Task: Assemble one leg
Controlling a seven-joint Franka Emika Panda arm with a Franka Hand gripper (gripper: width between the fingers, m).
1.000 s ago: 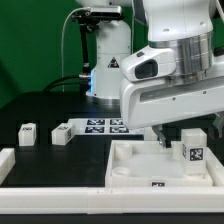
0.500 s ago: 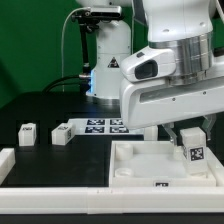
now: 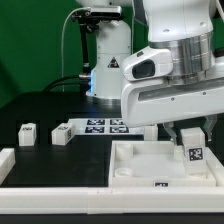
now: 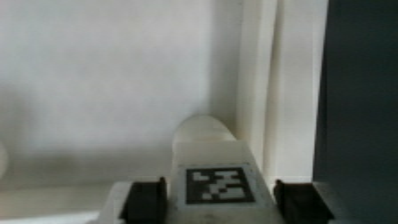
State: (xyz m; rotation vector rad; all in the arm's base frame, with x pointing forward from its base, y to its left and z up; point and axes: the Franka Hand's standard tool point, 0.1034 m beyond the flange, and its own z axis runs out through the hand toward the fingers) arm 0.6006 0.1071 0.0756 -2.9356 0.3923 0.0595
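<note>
My gripper (image 3: 190, 140) is shut on a leg (image 3: 192, 149), a small white block with a black-and-white marker, and holds it upright over the near right corner of the large white tray-like piece (image 3: 140, 165). In the wrist view the leg (image 4: 215, 165) sits between my two dark fingers (image 4: 150, 200), pointing down at the tray's white floor (image 4: 107, 90) beside its raised rim (image 4: 285, 80). Two more legs (image 3: 27, 133) (image 3: 62, 133) lie on the dark table at the exterior view's left.
The marker board (image 3: 100, 125) lies flat behind the tray, in front of the robot base (image 3: 105, 60). A white raised wall (image 3: 50, 172) runs along the table's front edge, with a white part (image 3: 5, 160) at its left end.
The gripper has closed on the leg at the tray's corner over the last second; little else has moved.
</note>
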